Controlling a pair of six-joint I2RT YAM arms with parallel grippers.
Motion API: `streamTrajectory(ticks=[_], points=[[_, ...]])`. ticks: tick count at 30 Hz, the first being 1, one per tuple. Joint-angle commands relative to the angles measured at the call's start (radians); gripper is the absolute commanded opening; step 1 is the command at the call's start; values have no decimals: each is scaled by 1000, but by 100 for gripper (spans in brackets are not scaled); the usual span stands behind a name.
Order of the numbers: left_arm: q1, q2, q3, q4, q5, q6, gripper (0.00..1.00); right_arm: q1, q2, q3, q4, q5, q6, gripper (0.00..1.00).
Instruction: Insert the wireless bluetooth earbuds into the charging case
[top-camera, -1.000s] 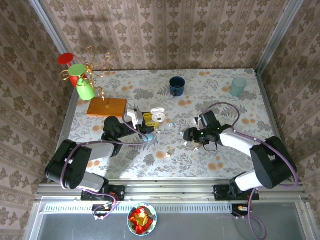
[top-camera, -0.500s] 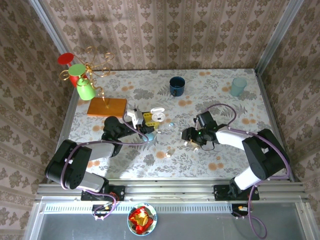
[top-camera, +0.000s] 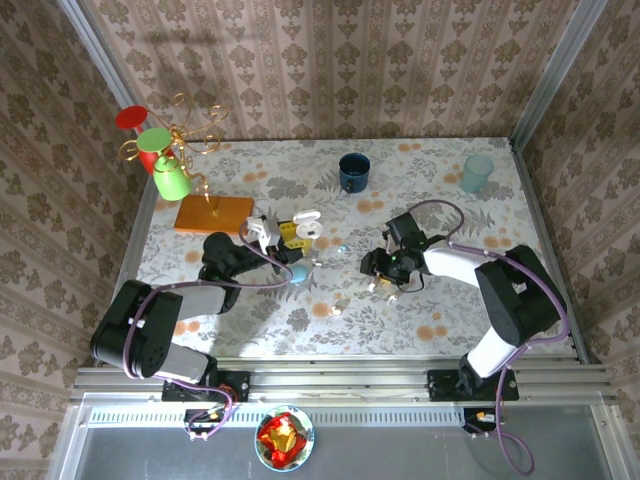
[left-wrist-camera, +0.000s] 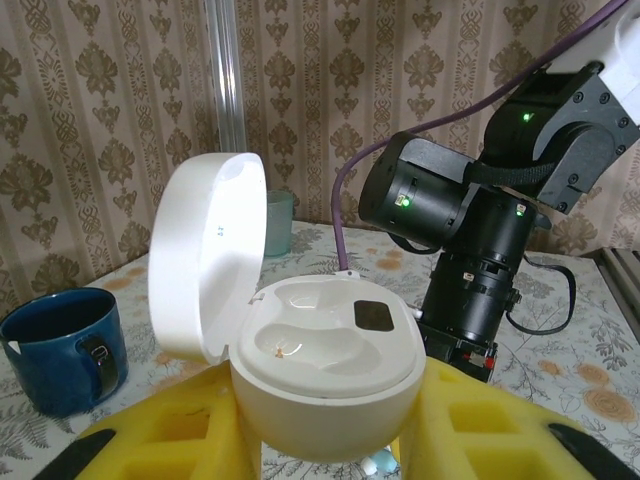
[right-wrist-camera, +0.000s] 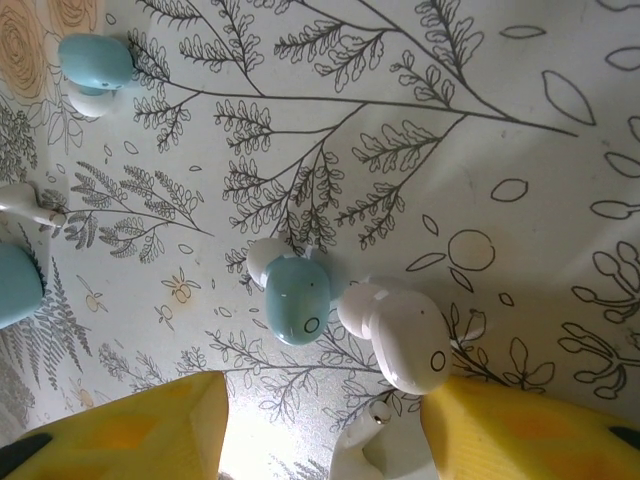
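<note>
The pale blue glossy earbud (right-wrist-camera: 298, 300) and the white glossy earbud (right-wrist-camera: 408, 345) lie side by side on the flower-patterned tabletop (right-wrist-camera: 480, 120), not yet picked up. My right tool (right-wrist-camera: 325, 430) hangs just over them, fingers spread, grasping nothing. My left tool (left-wrist-camera: 325, 437) is clenched on the round white charging case (left-wrist-camera: 320, 350), which has its lid up and wells that look empty. I judge that nothing is inserted yet.

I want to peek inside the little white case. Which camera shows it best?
The left wrist view: the white case sits close up, lid tipped open, its hollows inside plain to see, pinched in the left tool. In the top external view it is a tiny white shape.
</note>
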Motion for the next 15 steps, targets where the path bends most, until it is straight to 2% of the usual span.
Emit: streamTrajectory(ticks=[1,15], points=[[10,-12,-6,25,2,21,34,-3,39,44,70,108,-28,56],[17,-10,-8,25,10,21,34,-16,68,105,58,145,-34,52]])
